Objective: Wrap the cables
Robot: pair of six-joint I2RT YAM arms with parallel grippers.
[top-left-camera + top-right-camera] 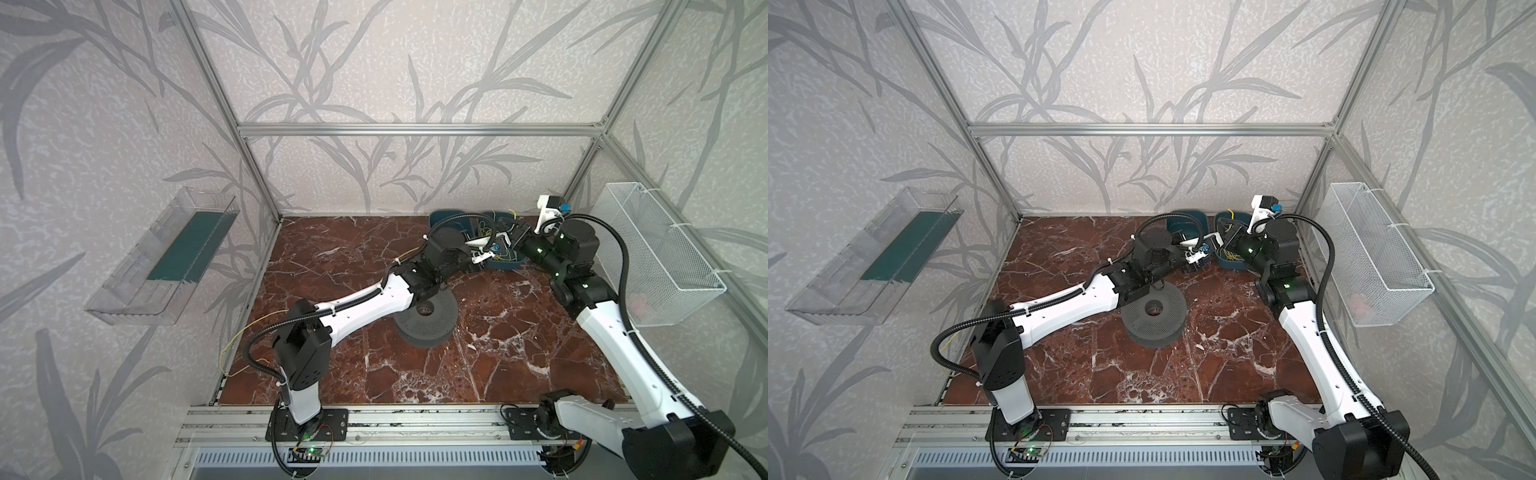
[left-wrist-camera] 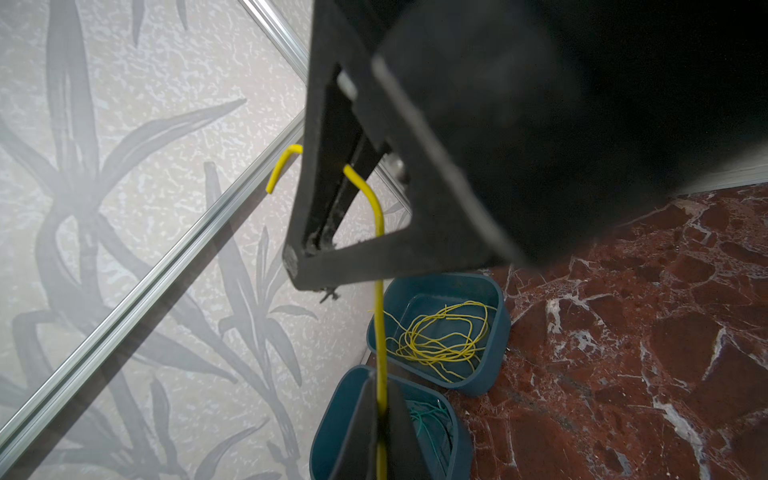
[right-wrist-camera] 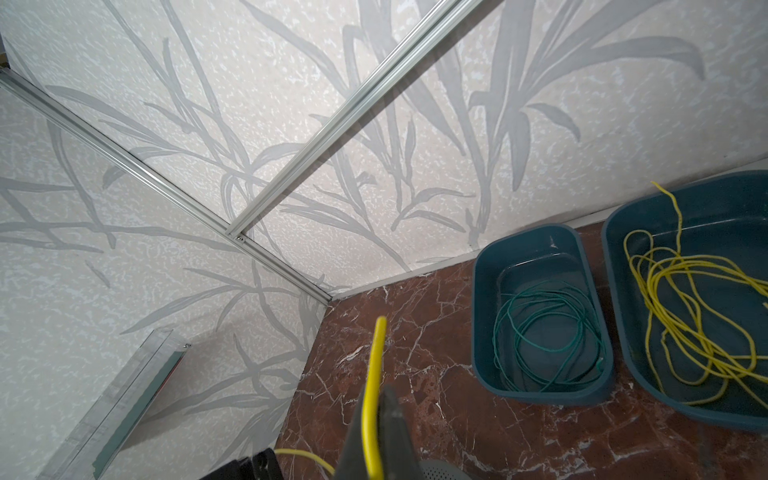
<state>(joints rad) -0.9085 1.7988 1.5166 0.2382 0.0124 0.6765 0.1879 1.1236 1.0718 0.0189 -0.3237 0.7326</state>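
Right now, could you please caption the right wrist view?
Right gripper shut on a yellow cable; green coil in one teal bin, yellow coil in a second bin.

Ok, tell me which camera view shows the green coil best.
The right wrist view: the green coil lies whole and unobstructed in its teal bin. The left wrist view shows only a few loops beside the left gripper. In both top views the left arm largely covers that bin; no coil shows.

Top views look down on all; wrist views close, likely sharing bins (image 2: 500,332)
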